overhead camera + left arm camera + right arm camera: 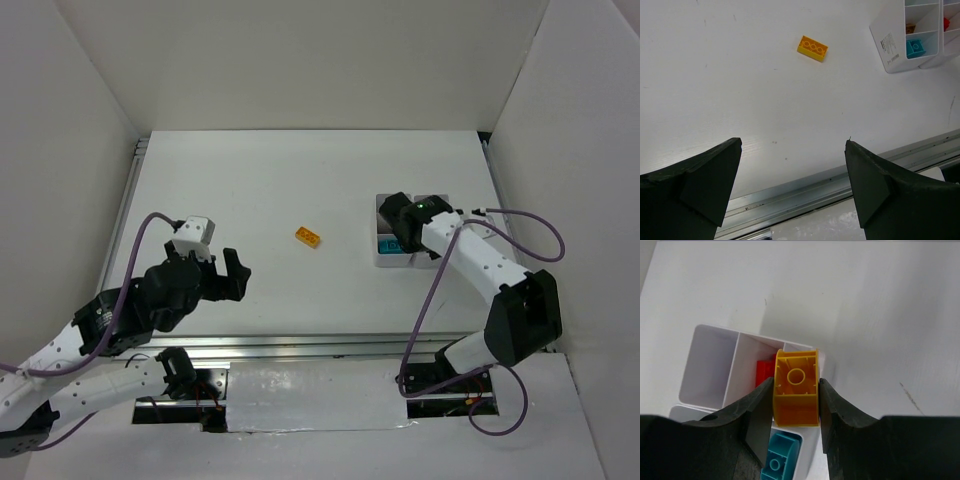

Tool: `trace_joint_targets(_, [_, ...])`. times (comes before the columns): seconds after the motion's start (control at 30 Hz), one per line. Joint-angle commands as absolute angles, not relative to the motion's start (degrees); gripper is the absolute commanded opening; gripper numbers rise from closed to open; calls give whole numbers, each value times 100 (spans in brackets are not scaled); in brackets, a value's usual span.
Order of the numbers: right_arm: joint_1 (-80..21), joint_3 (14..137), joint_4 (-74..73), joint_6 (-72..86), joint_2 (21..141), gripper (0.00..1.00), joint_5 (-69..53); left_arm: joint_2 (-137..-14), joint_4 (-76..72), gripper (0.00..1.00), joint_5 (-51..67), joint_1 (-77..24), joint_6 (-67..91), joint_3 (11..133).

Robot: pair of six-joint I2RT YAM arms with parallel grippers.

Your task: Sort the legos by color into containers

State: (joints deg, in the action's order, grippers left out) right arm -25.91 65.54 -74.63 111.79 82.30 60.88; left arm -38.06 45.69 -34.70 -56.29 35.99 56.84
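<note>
Nearest the arm bases, the left pincer (pixel 792 145) is released: its 2 dark fingers stand wide apart with nothing between them, above bare surface (pixel 740 90) just past the metal rail at the near edge. Judging from that, it has no brick in hand.

Farther out, 1 loose orange-yellow brick (pixel 812 48) lies flat on the surface, hollow underside up, well apart from the left pincer and off to the side of the white tray (pixel 890 30). It is the only brick seen outside the tray, apart from the one in the other arm's grip.

Farther again, on the robot's right, the right pincer (pixel 796 380) is clenched on a yellow-orange brick (pixel 796 400), gripping it by 2 opposite sides with the hollow underside turned toward the wrist camera. It hangs over the tray, at a corner compartment beside the one holding a red brick (pixel 764 372). It is above the tray, not touching it. A teal brick (pixel 780 460) lies in a separate compartment in the other column. The left wrist view also shows something brownish-orange in a compartment, too small to name.

By my reckoning the sorting is nearly done: 2 bricks remain, the gripped one to drop and the loose one to fetch. The right arm hides part of the tray, so a full count is not possible.

A white sticker (pixel 888 47) with small dark print sits on the tray's outer wall; the print is too small to read.
</note>
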Motion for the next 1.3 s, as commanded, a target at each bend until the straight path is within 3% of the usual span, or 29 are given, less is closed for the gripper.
trace_joint_targets(0.0, [-2461, 6934, -7718, 11719, 8279, 0, 6530, -3797, 4324, 97, -3322, -5625, 3428, 5651])
trace_joint_targets(0.17, [-2329, 6768, -6347, 10435, 8253, 0, 6329, -3841, 4298, 97, -3235, -5625, 3384, 5651])
trace_joint_targets(0.6, [-2303, 6601, -6196, 10582, 8815, 0, 6056, -3850, 4219, 96, -3050, -5625, 3278, 5634])
trace_joint_targets(1.27, [-2030, 5950, -5054, 9782, 8622, 5, 5801, -3876, 4096, 96, -2733, -5625, 3120, 5581])
